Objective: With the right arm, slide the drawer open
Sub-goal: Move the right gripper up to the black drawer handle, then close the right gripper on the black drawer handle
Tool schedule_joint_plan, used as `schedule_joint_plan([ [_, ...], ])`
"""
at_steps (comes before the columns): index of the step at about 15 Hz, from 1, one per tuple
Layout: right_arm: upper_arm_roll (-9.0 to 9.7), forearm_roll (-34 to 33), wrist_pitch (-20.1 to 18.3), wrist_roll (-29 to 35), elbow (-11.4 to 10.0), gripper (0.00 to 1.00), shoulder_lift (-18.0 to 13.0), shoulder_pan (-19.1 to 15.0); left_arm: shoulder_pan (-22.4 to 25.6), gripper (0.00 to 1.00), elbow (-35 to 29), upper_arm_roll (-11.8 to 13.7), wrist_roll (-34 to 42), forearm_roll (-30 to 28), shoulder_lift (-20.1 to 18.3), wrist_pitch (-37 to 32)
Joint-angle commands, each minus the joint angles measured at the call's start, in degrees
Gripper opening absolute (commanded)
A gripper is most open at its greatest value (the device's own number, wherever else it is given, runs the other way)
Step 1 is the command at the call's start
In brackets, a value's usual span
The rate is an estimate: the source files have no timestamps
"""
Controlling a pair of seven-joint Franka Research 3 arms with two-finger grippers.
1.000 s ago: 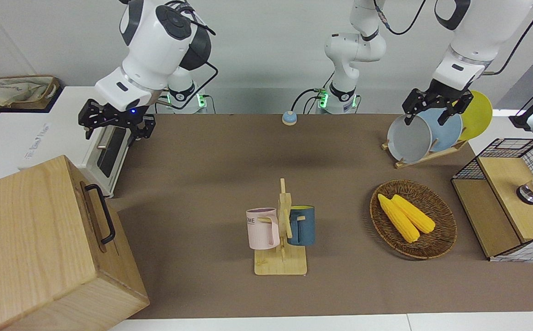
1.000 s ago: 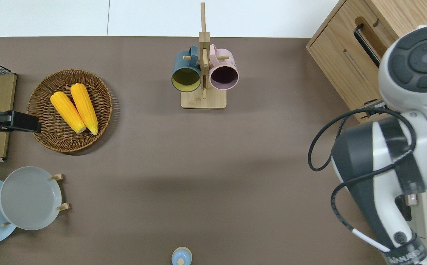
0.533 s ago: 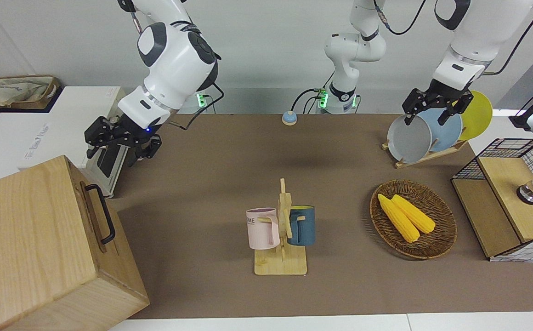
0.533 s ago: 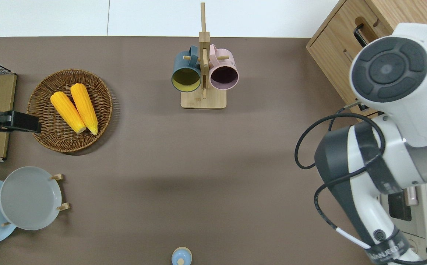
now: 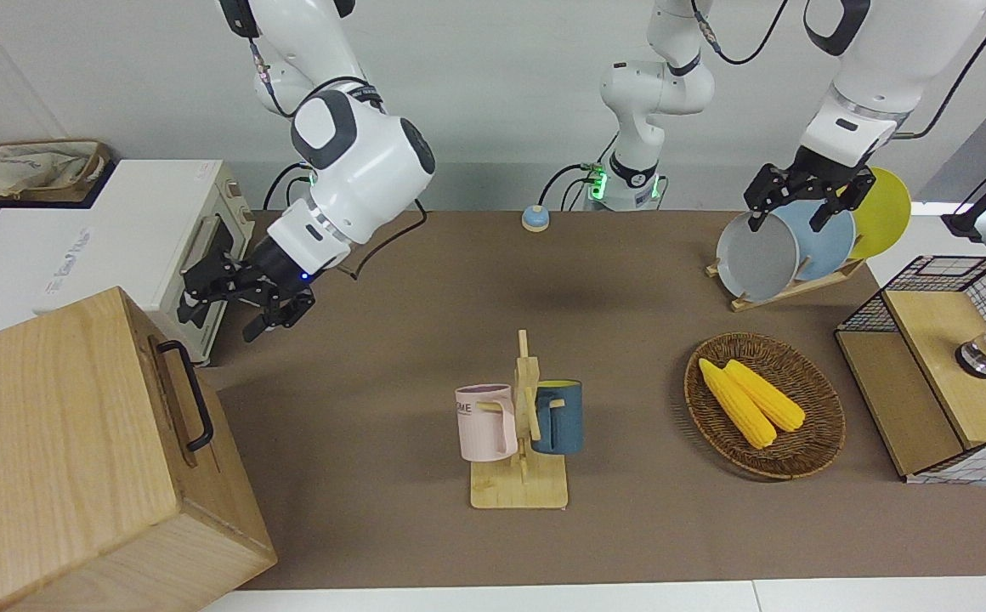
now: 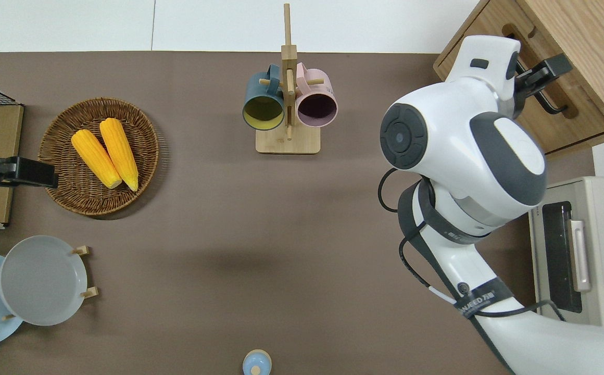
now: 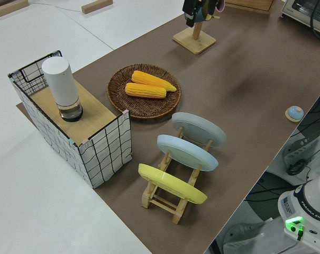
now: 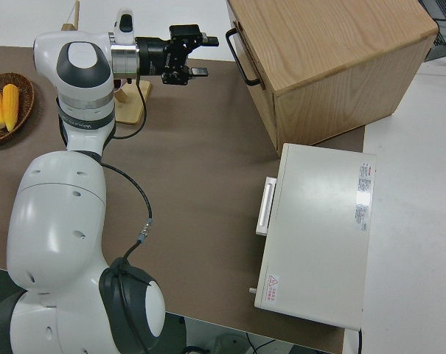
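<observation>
The toaster oven (image 8: 315, 236) is passed, bare brown mat (image 5: 391, 280) left beside it. The right gripper (image 8: 199, 54), fingers parted and empty, is held near the drawer (image 8: 248, 70) handle (image 8: 239, 55), not touching. The drawer is seen shut in the wooden cabinet (image 8: 333, 55). The left arm is parked.

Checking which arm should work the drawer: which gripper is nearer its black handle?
Right. The right gripper hangs, jaws open, just short of the drawer's black handle, not touching. The left gripper is parked at the opposite end of the table.
</observation>
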Motion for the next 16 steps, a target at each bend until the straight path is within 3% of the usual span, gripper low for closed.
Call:
schedule_joint_plan([
  [1,0.12,-9.15,0.67,6.89,-3.80,0.990,1.45,-0.28,-0.99,1.00,1.17,0.96,0.44,0.72,0.76,0.02],
  [6,0.03,-19.54,-0.03,12.35,-8.11,0.990,2.69,-0.36,-0.99,1.00,1.17,0.96,0.44,0.72,0.76,0.02],
  [9,0.03,-25.60,-0.03,12.80,-8.29,0.987,4.09,-0.54,-0.99,1.00,1.17,0.96,0.44,0.72,0.76,0.02],
  [16,-0.14,-32.73,0.32,15.86,-9.08,0.979,5.77,-1.42,-0.99,1.00,1.17,0.96,0.44,0.72,0.76,0.02],
])
